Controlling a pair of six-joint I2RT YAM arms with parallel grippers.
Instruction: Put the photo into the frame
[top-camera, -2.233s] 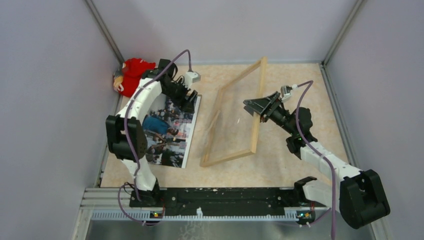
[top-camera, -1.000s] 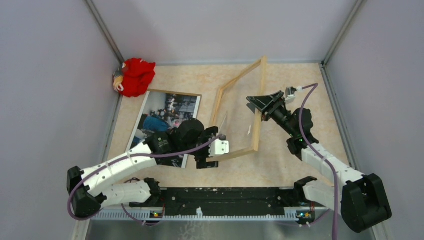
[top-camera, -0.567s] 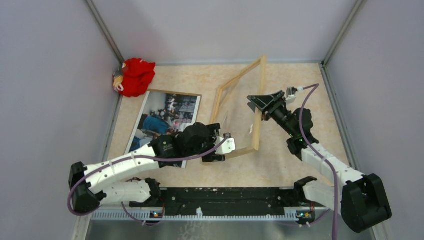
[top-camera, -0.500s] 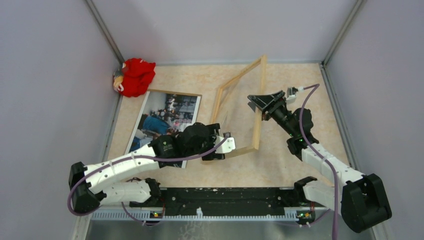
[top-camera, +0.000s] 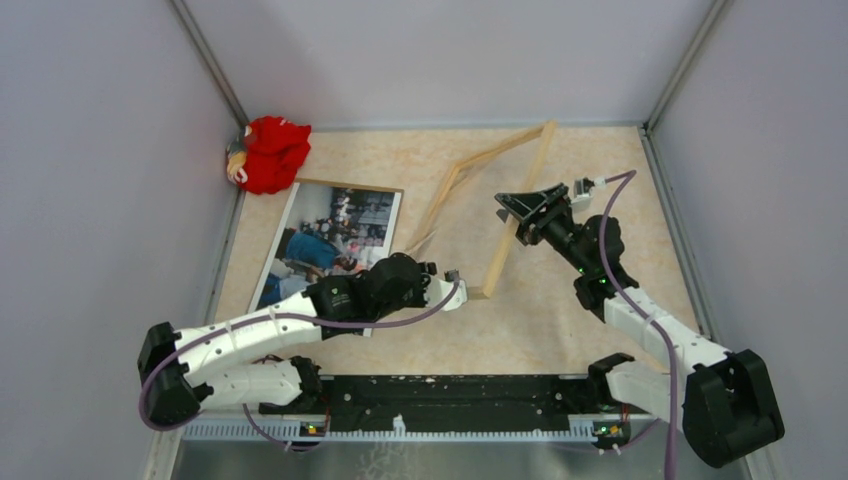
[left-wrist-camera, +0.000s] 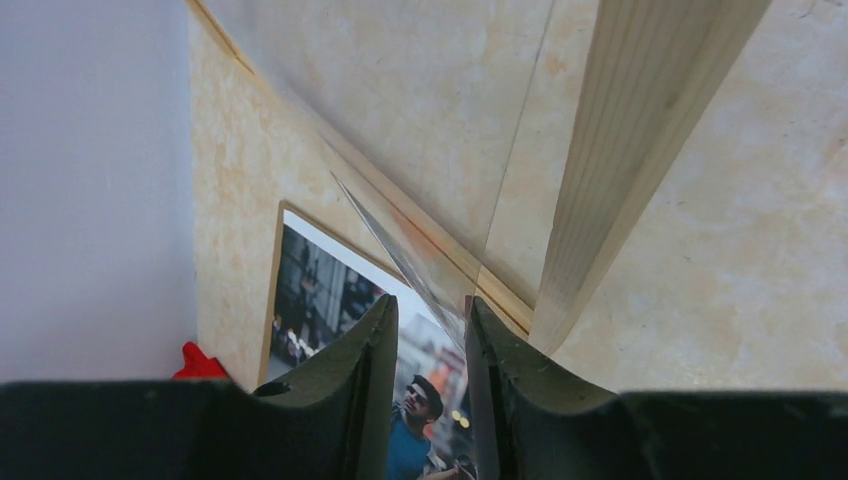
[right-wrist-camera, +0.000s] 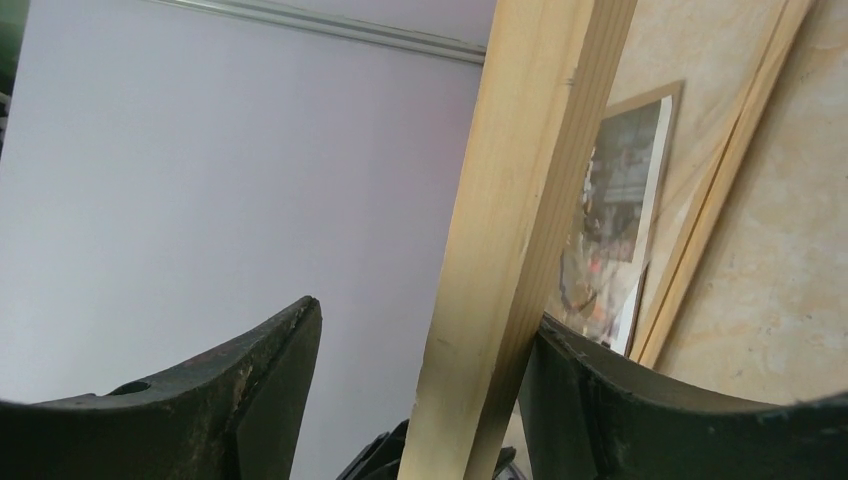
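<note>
I see the frame (top-camera: 499, 262) tilted up off the table (top-camera: 560, 320), one rail between my right gripper's (right-wrist-camera: 425, 320) parted jaws. My left gripper (left-wrist-camera: 428, 330) is closing at the clear pane's edge, beside the frame's near corner; I cannot tell whether it grips. The photo (top-camera: 335, 235) lies flat to the left, a red toy (top-camera: 270, 150) beyond.

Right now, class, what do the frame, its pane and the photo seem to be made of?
The frame: pale, bare-looking wood, grain lines showing. Its pane: thin clear sheet, glass or plastic, the table showing through. The photo: thin printed paper, lying flat with a white border; finish unclear.
</note>
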